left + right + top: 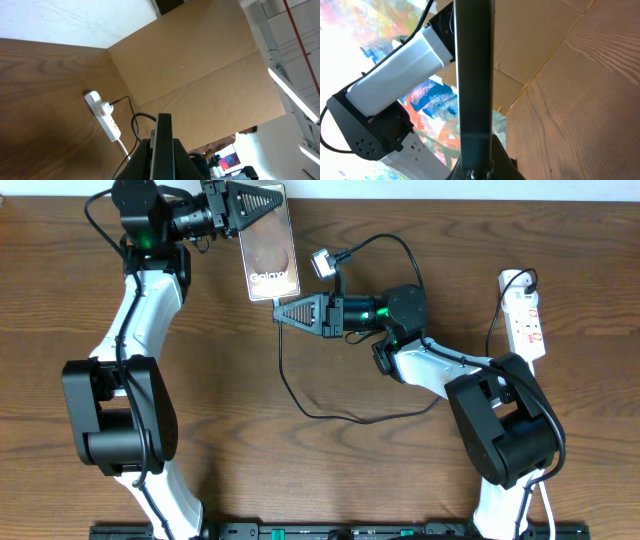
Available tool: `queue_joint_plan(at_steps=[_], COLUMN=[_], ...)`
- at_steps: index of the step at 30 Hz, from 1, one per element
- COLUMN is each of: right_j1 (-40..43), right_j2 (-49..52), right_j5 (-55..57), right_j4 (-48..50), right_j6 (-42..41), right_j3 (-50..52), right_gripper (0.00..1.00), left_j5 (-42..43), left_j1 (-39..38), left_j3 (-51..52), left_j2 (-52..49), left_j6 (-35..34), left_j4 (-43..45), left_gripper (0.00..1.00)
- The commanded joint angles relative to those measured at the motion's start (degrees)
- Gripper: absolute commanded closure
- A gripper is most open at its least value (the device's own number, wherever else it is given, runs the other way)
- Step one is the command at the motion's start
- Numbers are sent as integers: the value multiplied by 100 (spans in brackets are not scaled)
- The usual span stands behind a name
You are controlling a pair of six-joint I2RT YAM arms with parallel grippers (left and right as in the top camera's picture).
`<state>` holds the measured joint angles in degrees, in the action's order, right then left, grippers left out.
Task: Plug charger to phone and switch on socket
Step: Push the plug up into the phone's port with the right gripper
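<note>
Over the wooden table (pixel 350 480) the phone (pixel 268 245) runs lengthwise near-to-far.

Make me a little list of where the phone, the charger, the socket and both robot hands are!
phone: screen up, gripped at one end by the left gripper
left gripper: shut on the phone
right gripper: shut, tip at the phone's other end, holding the charger end
charger: cable loops across the table up to the right gripper
socket: on the table's right side, no gripper near
plugged in: can't tell
</note>
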<state>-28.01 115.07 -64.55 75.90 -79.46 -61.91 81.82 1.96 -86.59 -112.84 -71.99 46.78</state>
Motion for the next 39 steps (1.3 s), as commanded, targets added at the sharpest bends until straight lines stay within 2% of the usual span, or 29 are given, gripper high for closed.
queue_joint_plan(at_steps=[1,14,29,31,32,34,36,39], right_j1=[26,48,118,118,118,118,118,118], right_j2=[17,17,17,17,17,17,17,17], right_j5=[748,1222,1139,1060,1032,973,916,811], right_j4=[66,66,63,66,66,66,66,68], right_j6=[-70,-133,-195,-192,-192,-192,-190,-170], right_j3=[-26,-28,-28,-28,-28,-28,-28,-28], right_gripper=[99,99,99,96,91,72,41,7], left_j5=[479,649,649,649,647,643,643,645], left_j1=[-13,-13,-17,-17,-17,-15,-11,-9], left_j3=[-35,-35,-35,-35,-35,-35,-35,-35], left_j2=[55,55,55,55,55,55,55,55], left_j6=[61,61,61,61,61,63,63,63], left_j4=[46,46,46,46,46,48,48,48], left_gripper=[93,93,93,92,93,93,93,93])
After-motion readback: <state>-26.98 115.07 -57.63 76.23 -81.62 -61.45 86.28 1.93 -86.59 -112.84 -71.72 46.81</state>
